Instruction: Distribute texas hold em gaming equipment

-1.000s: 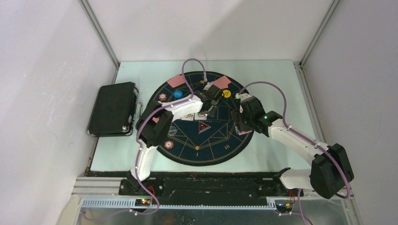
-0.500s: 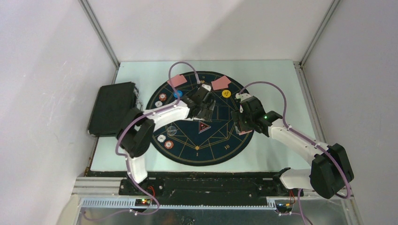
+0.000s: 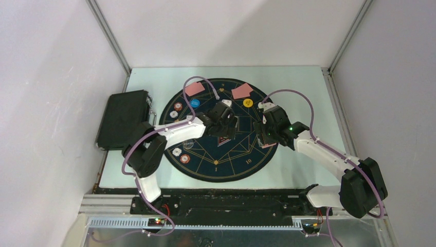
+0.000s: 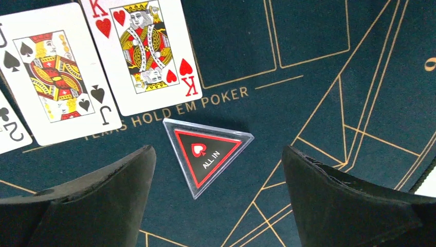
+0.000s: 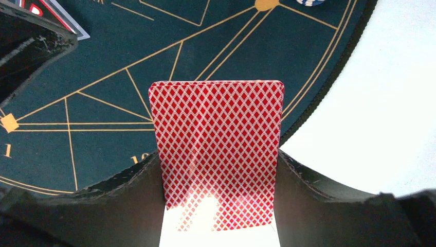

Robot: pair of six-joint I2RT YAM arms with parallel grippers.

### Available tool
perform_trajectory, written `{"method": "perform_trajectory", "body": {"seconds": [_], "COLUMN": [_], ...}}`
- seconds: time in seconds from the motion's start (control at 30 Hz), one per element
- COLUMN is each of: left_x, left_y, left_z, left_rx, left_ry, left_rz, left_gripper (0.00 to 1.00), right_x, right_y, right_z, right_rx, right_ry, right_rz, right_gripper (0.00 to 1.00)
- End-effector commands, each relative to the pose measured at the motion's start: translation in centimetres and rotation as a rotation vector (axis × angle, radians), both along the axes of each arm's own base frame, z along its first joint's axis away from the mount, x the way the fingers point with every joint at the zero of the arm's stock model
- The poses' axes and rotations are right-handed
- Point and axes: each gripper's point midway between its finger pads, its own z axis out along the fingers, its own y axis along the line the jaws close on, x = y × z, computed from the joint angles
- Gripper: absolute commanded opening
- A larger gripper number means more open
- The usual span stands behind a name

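Left wrist: left gripper (image 4: 217,149) wide above one token (image 4: 207,155); right wrist: right gripper (image 5: 218,167) grips one card stack (image 5: 218,128).

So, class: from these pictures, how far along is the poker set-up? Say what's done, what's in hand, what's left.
Done: chips sit on the mat, pink-backed cards lie at its far side, a jack and king face up. In hand: the right fingers grip red-backed cards; the open left fingers hang over the ALL IN token. Left: likely dealing those held cards.

Mat (image 4: 308,51) dark teal, gold lines; triangular token (image 4: 206,154) black, red-edged; card back (image 5: 218,149) red-white diamond lattice; bench (image 5: 380,103) pale mint.
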Motion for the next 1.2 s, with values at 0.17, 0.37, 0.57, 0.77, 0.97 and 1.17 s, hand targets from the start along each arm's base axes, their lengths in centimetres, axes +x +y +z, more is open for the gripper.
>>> {"method": "perform_trajectory", "body": {"seconds": [0.17, 0.37, 0.57, 0.77, 0.97, 1.17], "left_x": [-0.2, -0.3, 0.3, 0.9, 0.6, 0.1], "left_y": [-0.5, 0.3, -0.1, -0.9, -0.3, 0.2], "left_z": [-1.2, -2.2, -2.9, -3.1, -3.5, -4.1], "left_rx": [0.066, 0.139, 0.141, 0.112, 0.116, 0.136], "left_ry": [0.014, 0.014, 0.010, 0.019, 0.040, 0.052], "left_rz": [0.035, 0.055, 0.071, 0.118, 0.193, 0.217], "left_gripper": [1.00, 0.99, 0.97, 0.96, 0.91, 0.87], "right_x": [0.8, 0.8, 0.7, 0.7, 0.8, 0.8], "right_y": [0.1, 0.1, 0.2, 0.2, 0.3, 0.3], "right_z": [0.7, 0.6, 0.6, 0.6, 0.5, 0.3], "right_rx": [0.004, 0.003, 0.005, 0.007, 0.005, 0.003], "right_ry": [-0.040, -0.038, -0.037, -0.037, -0.033, -0.029], "right_rz": [-0.002, 0.000, 0.002, 0.004, 0.006, 0.009], "right_gripper": [0.00, 0.00, 0.00, 0.00, 0.00, 0.00]}}
